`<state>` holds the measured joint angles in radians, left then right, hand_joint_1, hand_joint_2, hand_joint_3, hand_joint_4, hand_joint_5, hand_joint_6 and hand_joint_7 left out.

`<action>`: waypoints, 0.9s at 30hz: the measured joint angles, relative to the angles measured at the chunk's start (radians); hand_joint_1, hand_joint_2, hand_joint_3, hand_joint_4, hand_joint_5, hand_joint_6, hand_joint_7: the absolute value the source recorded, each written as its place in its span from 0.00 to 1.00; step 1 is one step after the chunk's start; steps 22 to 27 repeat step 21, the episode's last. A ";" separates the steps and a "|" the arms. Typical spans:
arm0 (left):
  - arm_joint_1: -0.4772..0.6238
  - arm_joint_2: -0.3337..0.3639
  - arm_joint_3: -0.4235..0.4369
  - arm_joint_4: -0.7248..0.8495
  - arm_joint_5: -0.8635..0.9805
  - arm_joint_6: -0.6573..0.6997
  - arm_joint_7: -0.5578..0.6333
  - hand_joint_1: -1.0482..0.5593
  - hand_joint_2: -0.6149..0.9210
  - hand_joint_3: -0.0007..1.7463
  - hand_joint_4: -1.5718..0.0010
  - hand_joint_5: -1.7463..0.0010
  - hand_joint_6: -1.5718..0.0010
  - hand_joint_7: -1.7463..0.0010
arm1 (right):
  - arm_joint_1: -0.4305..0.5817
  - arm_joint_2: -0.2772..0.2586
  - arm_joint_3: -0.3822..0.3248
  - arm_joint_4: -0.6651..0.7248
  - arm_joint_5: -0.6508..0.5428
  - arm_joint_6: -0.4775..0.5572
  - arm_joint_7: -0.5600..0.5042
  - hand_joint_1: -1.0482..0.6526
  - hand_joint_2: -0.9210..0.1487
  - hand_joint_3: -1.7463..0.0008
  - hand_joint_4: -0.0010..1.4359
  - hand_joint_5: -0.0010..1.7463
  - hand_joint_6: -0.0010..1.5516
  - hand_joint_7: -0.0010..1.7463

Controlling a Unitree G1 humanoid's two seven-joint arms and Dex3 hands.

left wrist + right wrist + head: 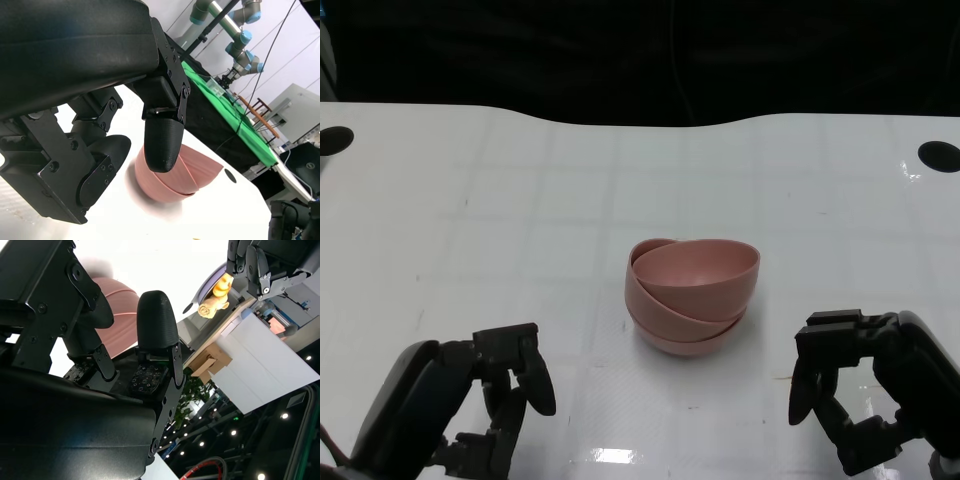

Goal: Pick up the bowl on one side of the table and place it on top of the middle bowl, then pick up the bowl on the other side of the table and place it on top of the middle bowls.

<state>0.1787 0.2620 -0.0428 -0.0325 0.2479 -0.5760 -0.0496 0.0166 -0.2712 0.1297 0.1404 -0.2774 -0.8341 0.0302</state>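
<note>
1. Three pink plastic bowls [692, 293], we think, sit nested and tilted mid white table [520, 200].
2. We see our left hand [490, 400] released, holding nothing.
3. Our right hand [860, 390] likewise, fingers apart.

The three pink bowls [692, 295] sit nested in one stack at the middle of my desk [520, 220]. The top bowl [698, 272] is tilted, its mouth facing me and its rim raised on one side. All are empty.
</note>
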 measured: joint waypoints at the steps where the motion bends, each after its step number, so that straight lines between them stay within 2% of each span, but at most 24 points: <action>1: -0.001 0.002 0.000 0.003 -0.001 0.000 -0.004 0.70 0.53 0.91 0.39 0.05 0.44 0.17 | -0.001 0.000 0.000 0.001 -0.001 0.000 0.000 0.78 0.86 0.00 0.74 0.99 0.65 0.83; 15: -0.001 0.014 0.001 0.009 -0.007 0.000 -0.006 0.69 0.53 0.91 0.39 0.05 0.44 0.18 | -0.006 0.001 0.000 0.009 -0.014 0.001 0.000 0.78 0.84 0.00 0.73 0.99 0.63 0.83; 27: -0.007 0.022 0.002 0.047 -0.009 -0.031 -0.006 0.71 0.53 0.93 0.39 0.05 0.43 0.18 | -0.014 0.003 0.000 0.034 -0.038 -0.003 -0.003 0.77 0.88 0.00 0.72 0.98 0.63 0.81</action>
